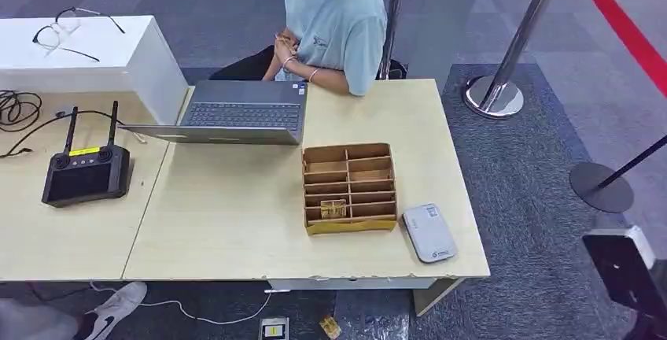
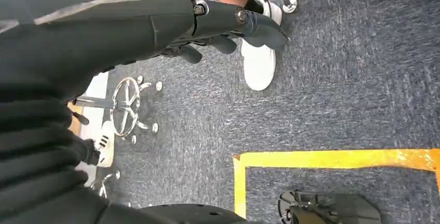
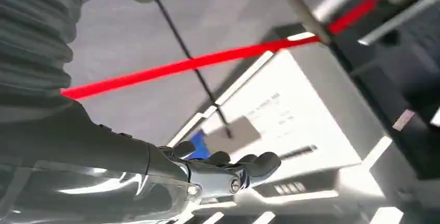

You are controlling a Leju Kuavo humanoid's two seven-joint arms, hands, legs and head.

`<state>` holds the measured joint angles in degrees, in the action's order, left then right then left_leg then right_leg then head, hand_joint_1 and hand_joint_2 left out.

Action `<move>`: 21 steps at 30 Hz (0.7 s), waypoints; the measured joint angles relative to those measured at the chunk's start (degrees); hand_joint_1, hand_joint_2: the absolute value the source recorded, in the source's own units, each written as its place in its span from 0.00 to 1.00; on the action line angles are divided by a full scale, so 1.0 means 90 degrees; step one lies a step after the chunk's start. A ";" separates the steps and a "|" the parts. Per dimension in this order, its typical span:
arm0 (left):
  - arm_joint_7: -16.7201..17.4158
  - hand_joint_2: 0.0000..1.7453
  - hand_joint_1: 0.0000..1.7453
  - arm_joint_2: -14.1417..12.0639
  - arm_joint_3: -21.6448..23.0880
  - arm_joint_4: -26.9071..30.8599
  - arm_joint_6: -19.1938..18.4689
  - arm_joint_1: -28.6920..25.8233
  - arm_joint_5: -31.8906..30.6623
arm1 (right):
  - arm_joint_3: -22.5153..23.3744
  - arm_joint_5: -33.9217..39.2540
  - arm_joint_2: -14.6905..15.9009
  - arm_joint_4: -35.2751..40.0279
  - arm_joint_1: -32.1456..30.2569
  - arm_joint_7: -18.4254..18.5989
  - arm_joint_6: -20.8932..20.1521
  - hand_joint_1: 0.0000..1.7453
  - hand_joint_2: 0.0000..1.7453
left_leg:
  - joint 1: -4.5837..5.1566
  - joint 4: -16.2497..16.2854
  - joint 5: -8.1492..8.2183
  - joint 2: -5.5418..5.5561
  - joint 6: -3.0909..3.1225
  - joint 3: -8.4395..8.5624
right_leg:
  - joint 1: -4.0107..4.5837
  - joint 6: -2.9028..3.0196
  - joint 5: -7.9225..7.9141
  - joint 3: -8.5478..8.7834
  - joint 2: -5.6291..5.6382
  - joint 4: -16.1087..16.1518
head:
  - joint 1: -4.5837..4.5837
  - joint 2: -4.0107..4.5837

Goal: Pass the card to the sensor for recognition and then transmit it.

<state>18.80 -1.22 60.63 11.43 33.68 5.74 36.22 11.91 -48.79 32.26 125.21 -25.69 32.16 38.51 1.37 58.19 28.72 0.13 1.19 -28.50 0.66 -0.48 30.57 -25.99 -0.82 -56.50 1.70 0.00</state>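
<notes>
Head view — card [image 1: 333, 209] in box [image 1: 350, 189], sensor [image 1: 429, 232] beside; both hands' fingers [image 2: 259, 27] loosely spread, empty.

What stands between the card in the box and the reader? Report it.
The card sits in a slot of the box; the box's dividers and right wall lie between it and the reader. Nothing lies on the table between box and reader. Lifting it straight up likely clears them.

Two pale wooden tables [image 1: 236, 222] stand side by side on grey-blue carpet floor [image 1: 535, 159], with chrome stanchion posts [image 1: 503, 72] carrying a red belt [image 1: 621, 25].
</notes>
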 joint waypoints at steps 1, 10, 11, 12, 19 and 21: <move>0.0002 0.00 0.00 0.0000 0.0000 0.0000 0.0000 0.0001 0.0002 | 0.0071 0.0174 -0.0069 -0.0206 -0.0051 -0.0079 0.0012 0.00 1.00 | 0.0002 -0.0001 0.0000 0.0000 0.0000 -0.0001 | -0.0001 0.0000 0.0000 0.0001 0.0000 0.0000 | 0.0000 0.0000; -0.0019 0.00 0.00 -0.0024 0.0000 -0.0002 0.0010 0.0008 -0.0024 | 0.0484 0.2331 -0.0947 -0.2695 0.0226 -0.1756 0.0131 0.00 1.00 | -0.0001 -0.0004 0.0000 -0.0008 0.0000 0.0001 | 0.0002 0.0005 -0.0003 -0.0002 0.0017 0.0000 | 0.0000 0.0000; -0.0017 0.00 0.00 -0.0027 0.0000 0.0000 0.0014 0.0015 -0.0024 | 0.0501 0.2518 -0.1042 -0.3001 0.0347 -0.1887 0.0134 0.00 1.00 | -0.0001 -0.0004 0.0000 -0.0018 0.0000 0.0004 | 0.0003 0.0005 -0.0003 -0.0002 0.0027 0.0000 | -0.0002 0.0000; 0.0012 0.00 0.00 -0.0027 0.0000 0.0000 0.0015 0.0029 -0.0024 | 0.0518 0.2726 -0.1154 -0.3456 0.0532 -0.2022 0.0134 0.00 1.00 | -0.0003 -0.0004 0.0000 -0.0020 -0.0001 0.0010 | 0.0002 0.0005 -0.0003 -0.0002 0.0031 0.0000 | -0.0005 0.0000; 0.0219 0.00 0.00 -0.0029 0.0002 0.0000 0.0039 0.0053 -0.0071 | 0.0620 0.3636 -0.1888 -0.7051 0.1997 -0.2825 0.0146 0.00 1.00 | -0.0009 -0.0003 -0.0001 -0.0031 -0.0002 0.0014 | 0.0007 0.0011 -0.0008 -0.0002 0.0034 -0.0001 | 0.0005 0.0000; 0.0228 0.00 0.00 -0.0034 0.0007 0.0000 0.0010 0.0052 -0.0109 | 0.0622 0.3755 -0.2081 -0.8026 0.2298 -0.2895 0.0119 0.00 1.00 | -0.0009 -0.0005 -0.0002 -0.0031 -0.0003 0.0014 | 0.0008 0.0011 -0.0008 0.0000 0.0034 -0.0002 | 0.0000 0.0000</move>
<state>20.85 -1.53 60.70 11.43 33.77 6.21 35.24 17.51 -15.00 13.53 52.98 -5.01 6.10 39.58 1.29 58.15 28.71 -0.15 1.17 -28.37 0.73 -0.38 30.50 -25.99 -0.52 -56.52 1.71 0.00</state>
